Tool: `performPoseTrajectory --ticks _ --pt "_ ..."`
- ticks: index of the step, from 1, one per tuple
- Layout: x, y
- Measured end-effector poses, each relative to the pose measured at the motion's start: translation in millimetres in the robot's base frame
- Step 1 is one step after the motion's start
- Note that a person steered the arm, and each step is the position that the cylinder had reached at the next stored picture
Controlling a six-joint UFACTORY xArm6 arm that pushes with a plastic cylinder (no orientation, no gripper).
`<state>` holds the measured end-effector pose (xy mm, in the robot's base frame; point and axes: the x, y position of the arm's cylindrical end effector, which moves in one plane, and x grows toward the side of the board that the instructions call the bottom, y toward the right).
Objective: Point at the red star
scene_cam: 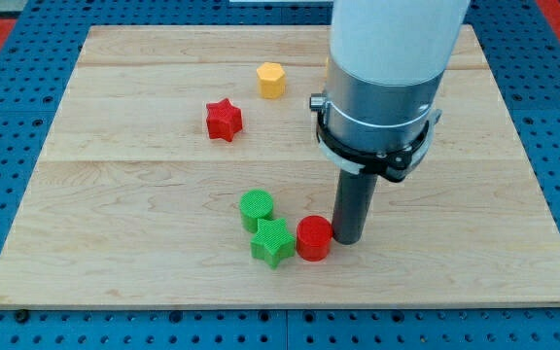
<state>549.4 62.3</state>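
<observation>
The red star (224,120) lies on the wooden board toward the view's upper left of centre. My tip (346,240) is at the lower middle, touching or nearly touching the right side of a red cylinder (313,238). The tip is far to the lower right of the red star. The arm's white and grey body (385,73) rises above the rod and hides part of the board behind it.
A yellow hexagonal block (271,80) sits to the upper right of the red star. A green cylinder (256,208) and a green star (272,242) sit just left of the red cylinder. The wooden board (115,243) lies on a blue perforated table.
</observation>
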Motion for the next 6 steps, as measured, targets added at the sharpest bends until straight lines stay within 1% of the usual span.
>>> performPoseTrajectory --ticks 1,2,3,4,5,6 --pt "1.7 -0.9" --pt "-21.6 6.1" --pt "-69.1 16.5" --pt "-72.6 -31.1" --pt "-78.7 -111.2" --pt "-112.6 -190.8"
